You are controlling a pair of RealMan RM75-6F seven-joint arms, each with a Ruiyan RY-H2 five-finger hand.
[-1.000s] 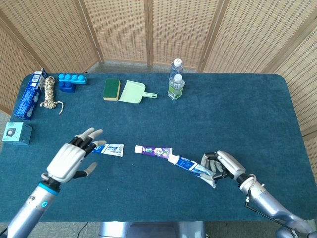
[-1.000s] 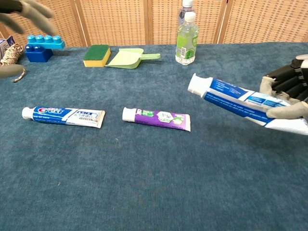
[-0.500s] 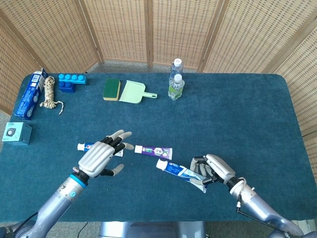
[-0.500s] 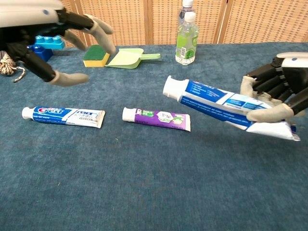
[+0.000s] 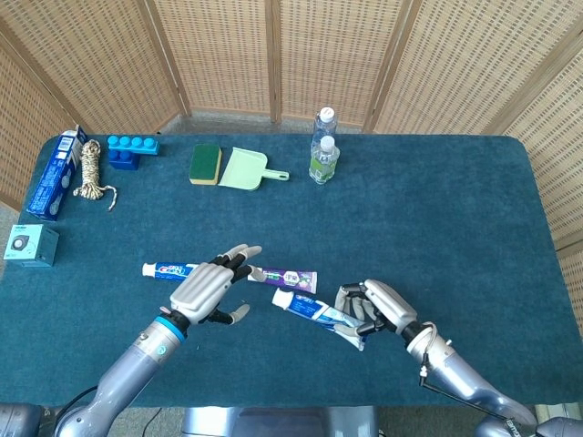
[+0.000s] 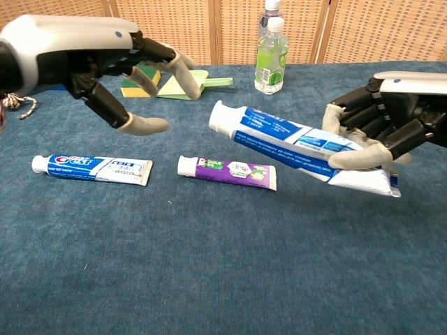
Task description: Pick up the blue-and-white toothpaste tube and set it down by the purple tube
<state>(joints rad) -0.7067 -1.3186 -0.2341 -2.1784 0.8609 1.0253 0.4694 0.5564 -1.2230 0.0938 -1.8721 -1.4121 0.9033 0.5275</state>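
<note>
Right of frame centre, the right hand (image 6: 380,132) holds the blue-and-white toothpaste tube (image 6: 297,143) aloft, now carried leftward until its cap is in front of the purple tube (image 6: 227,172); lowering remains. Meanwhile the left hand (image 6: 115,59), fingers spread and empty, has advanced toward centre. It blocks part of the Crest tube (image 5: 168,269) in the head view.

Held tube (image 6: 300,146) in front of purple tube (image 6: 227,171), third tube (image 6: 92,167) left
</note>
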